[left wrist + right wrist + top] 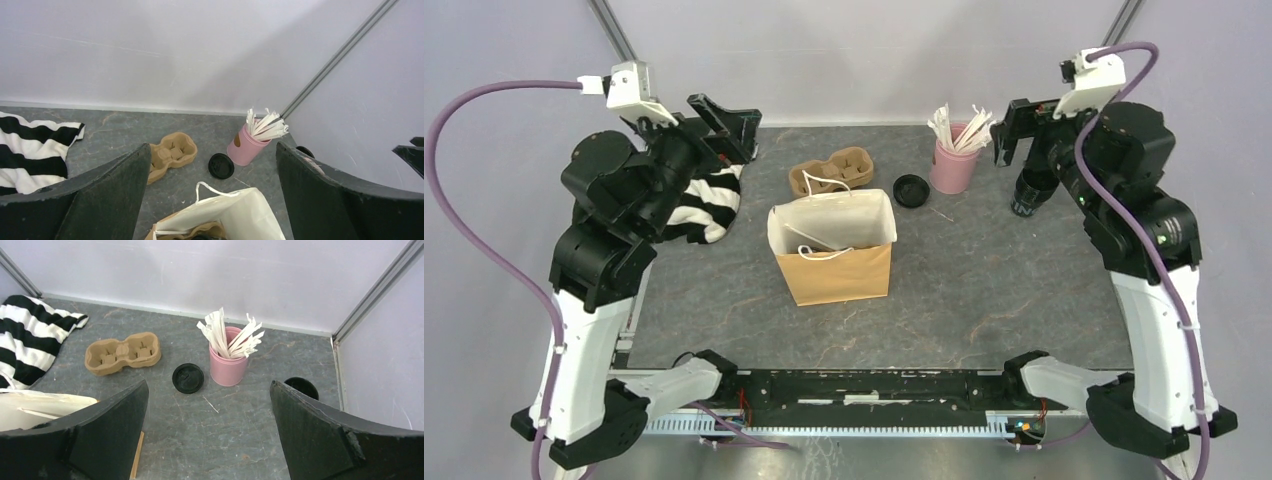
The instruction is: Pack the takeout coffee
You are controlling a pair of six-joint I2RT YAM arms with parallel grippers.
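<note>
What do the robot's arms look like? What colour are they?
Both the left arm and right arm have chunky black joints on white lower sections, a white camera block at the wrist, and a looping purple cable. The jaws are broad black wedges.

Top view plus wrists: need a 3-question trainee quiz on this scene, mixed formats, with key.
1. True or false: the carrier tray holds a cup.
2. What lies flat on the table between the paper bag and the pink cup? A) a spoon B) black lid C) a napkin
3. Fill in: the left hand and right hand are both ___.
Key: 1 false; 2 B; 3 open.
</note>
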